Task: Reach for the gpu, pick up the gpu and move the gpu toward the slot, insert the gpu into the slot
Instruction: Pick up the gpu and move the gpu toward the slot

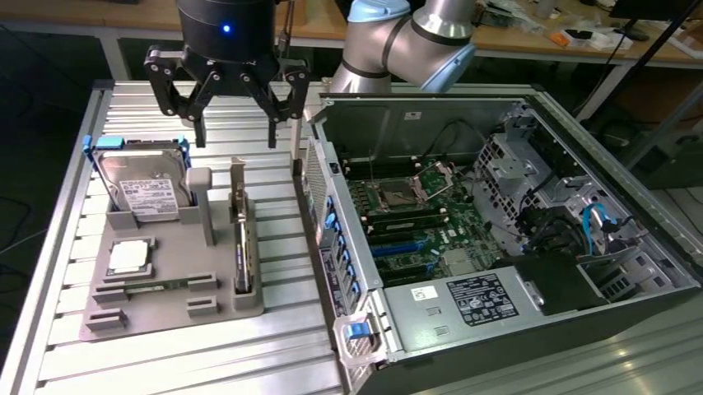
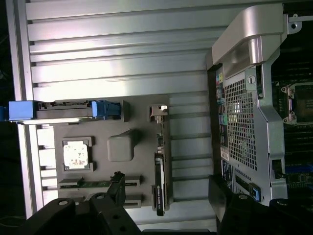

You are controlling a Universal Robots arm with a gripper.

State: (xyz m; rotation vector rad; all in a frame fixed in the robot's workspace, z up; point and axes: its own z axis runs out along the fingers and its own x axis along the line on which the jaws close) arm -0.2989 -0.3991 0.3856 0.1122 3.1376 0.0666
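Observation:
The gpu (image 1: 242, 247) stands on edge in the grey holder (image 1: 165, 309), a slim dark card with its silver bracket pointing up. My gripper (image 1: 236, 136) hangs open above the card, touching nothing. In the wrist view the gpu (image 2: 160, 176) appears edge-on as a narrow strip, with my gripper (image 2: 168, 196) spread wide on either side of it and well clear. The slot (image 1: 401, 245) is a long blue socket on the green motherboard inside the open computer case (image 1: 495, 247).
A silver hard drive (image 1: 143, 193) with blue rails stands in the holder, beside a square processor (image 1: 130, 257) and a small memory stick (image 1: 154, 286). The case's rear wall (image 1: 329, 239) rises just to the right of the gpu in the exterior view. Ribbed aluminium table (image 1: 220, 362) surrounds the holder.

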